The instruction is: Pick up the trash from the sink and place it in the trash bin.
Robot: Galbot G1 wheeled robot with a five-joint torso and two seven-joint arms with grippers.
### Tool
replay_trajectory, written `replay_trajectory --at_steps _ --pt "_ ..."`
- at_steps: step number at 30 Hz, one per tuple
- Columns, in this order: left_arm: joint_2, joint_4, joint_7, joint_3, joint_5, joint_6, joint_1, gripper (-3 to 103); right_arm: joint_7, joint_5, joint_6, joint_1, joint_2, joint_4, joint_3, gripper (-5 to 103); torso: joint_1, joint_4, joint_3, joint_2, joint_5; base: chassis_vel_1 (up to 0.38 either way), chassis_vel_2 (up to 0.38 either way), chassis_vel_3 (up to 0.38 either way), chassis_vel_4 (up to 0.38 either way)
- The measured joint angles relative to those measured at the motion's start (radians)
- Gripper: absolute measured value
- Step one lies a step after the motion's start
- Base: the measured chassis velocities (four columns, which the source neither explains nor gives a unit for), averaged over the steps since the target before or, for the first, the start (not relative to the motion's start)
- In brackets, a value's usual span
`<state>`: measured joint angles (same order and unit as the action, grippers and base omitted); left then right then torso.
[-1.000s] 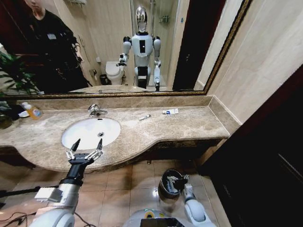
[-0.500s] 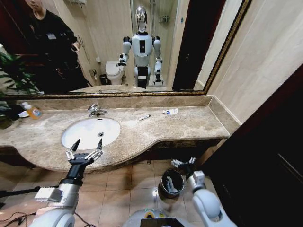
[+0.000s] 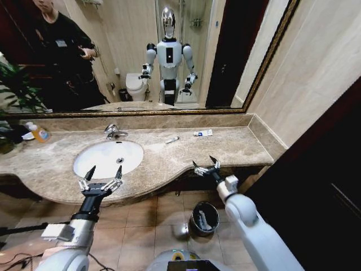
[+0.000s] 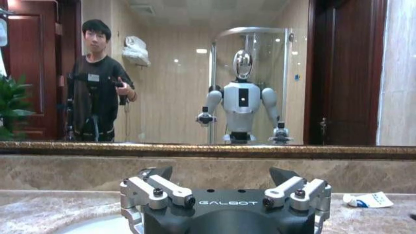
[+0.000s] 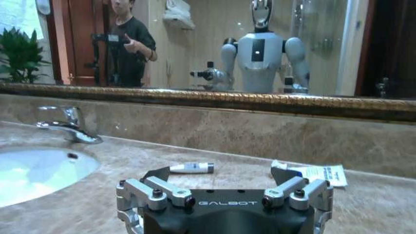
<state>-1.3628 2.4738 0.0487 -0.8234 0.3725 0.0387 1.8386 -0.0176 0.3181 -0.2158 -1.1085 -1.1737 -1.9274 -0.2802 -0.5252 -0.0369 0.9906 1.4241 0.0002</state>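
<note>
The white oval sink (image 3: 107,158) with its chrome tap (image 3: 114,132) looks bare inside. A small white tube (image 3: 172,140) and a white and blue squeeze tube, both trash, lie on the counter right of the basin; the right wrist view shows both tubes ahead of my right gripper (image 5: 221,175). That right gripper (image 3: 205,164) is open at the counter's front edge, holding nothing. My left gripper (image 3: 104,171) hovers open over the sink's near rim. The trash bin (image 3: 204,217) stands on the floor below, with something white inside.
An orange-liquid bottle (image 3: 38,133) stands at the counter's far left beside a plant. The beige marble counter (image 3: 237,148) ends at a side wall on the right. A mirror runs along the back. The tiled floor around the bin is open.
My right arm has lifted from the bin on the floor up to the counter's front edge, gripper open. The left arm has stayed where it was.
</note>
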Motion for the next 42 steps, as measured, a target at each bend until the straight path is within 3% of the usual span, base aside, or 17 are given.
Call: replay_trajectory --at_steps 6,14,17,21,25,30,32,33,37,42 --pt "0.000 0.000 0.000 0.000 0.000 0.000 0.000 100 -0.029 0.031 0.001 0.144 -0.010 0.163 0.040 100 0.000 0.0002 0.000 0.000 -0.0001 0.000 0.000 0.000 0.000" --pt "0.000 0.000 0.000 0.000 0.000 0.000 0.000 100 -0.045 0.059 -0.019 0.366 -0.078 0.349 0.147 100 0.000 0.0001 0.000 0.000 -0.0002 0.000 0.000 0.000 0.000" --pt "0.000 0.000 0.000 0.000 0.000 0.000 0.000 100 -0.053 0.060 -0.018 0.438 -0.116 0.415 0.188 100 0.000 0.0001 0.000 0.000 -0.0005 0.000 0.000 0.000 0.000" --pt "0.000 0.000 0.000 0.000 0.000 0.000 0.000 100 -0.053 0.044 -0.012 0.536 -0.217 0.550 0.229 100 0.000 0.0000 0.000 0.000 -0.0005 0.000 0.000 0.000 0.000" --pt "0.000 0.000 0.000 0.000 0.000 0.000 0.000 100 -0.036 0.024 -0.020 0.565 -0.261 0.599 0.238 100 0.000 0.0000 0.000 0.000 -0.0005 0.000 0.000 0.000 0.000" --pt "0.000 0.000 0.000 0.000 0.000 0.000 0.000 100 0.067 0.009 -0.071 0.608 -0.337 0.681 0.250 100 0.000 0.0000 0.000 0.000 -0.0006 0.000 0.000 0.000 0.000" --pt "0.000 0.000 0.000 0.000 0.000 0.000 0.000 100 0.146 0.017 -0.120 0.626 -0.376 0.716 0.240 100 0.000 0.0000 0.000 0.000 -0.0006 0.000 0.000 0.000 0.000" --pt "0.000 0.000 0.000 0.000 0.000 0.000 0.000 100 0.146 0.017 -0.120 0.626 -0.376 0.716 0.240 100 0.000 0.0000 0.000 0.000 -0.0006 0.000 0.000 0.000 0.000" --pt "0.000 0.000 0.000 0.000 0.000 0.000 0.000 100 0.266 0.033 -0.137 0.655 -0.427 0.778 0.222 100 0.000 0.0001 0.000 0.000 -0.0003 0.000 0.000 0.000 0.000" --pt "0.000 0.000 0.000 0.000 0.000 0.000 0.000 100 0.312 0.047 -0.137 0.668 -0.434 0.808 0.211 100 0.000 0.0001 0.000 0.000 -0.0004 0.000 0.000 0.000 0.000"
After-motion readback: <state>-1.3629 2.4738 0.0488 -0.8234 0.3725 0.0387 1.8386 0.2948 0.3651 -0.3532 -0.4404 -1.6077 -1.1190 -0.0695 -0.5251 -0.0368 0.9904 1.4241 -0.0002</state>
